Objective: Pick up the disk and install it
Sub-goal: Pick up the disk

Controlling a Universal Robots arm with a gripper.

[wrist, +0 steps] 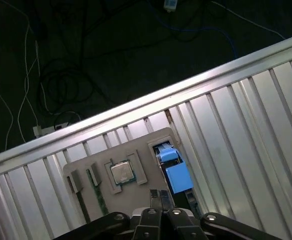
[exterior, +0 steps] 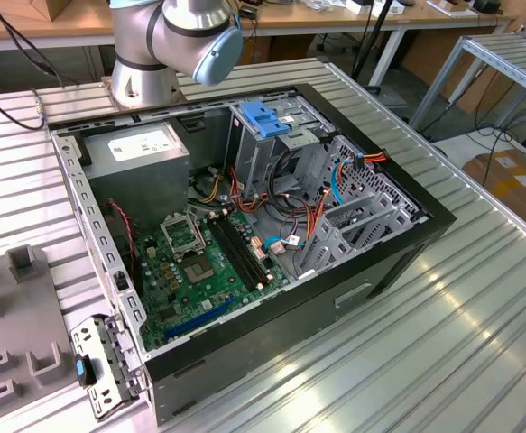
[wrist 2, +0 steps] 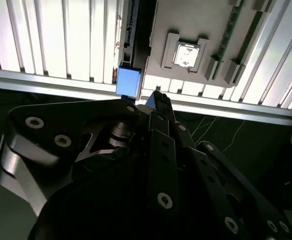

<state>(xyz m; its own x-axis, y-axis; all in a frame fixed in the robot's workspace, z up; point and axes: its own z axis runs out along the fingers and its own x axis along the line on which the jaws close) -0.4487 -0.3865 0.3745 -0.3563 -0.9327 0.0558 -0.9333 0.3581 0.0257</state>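
The disk (wrist: 174, 169) stands on edge in a slot at the rim of the grey fixture tray (wrist: 135, 145). From above I see mostly its blue plastic carrier. The same blue carrier (wrist 2: 127, 82) appears in the second wrist view, just beyond the fingertips. My gripper (wrist: 159, 195) hangs well above the tray, beside the disk and not touching it. Its black fingers (wrist 2: 158, 107) are pressed together, shut, with nothing between them. In the exterior view the open computer case (exterior: 335, 298) lies on the table, with the tall grey drive cage and its light-blue latch (exterior: 264, 117) at the back.
The tray also holds a processor chip (wrist: 120, 172) in a square pocket and a memory stick (wrist: 101, 199) in a slot. The ribbed aluminium table (exterior: 443, 343) ends close to the tray, with dark floor and cables (wrist: 60, 75) beyond. A grey power supply (exterior: 141, 153) sits inside the case.
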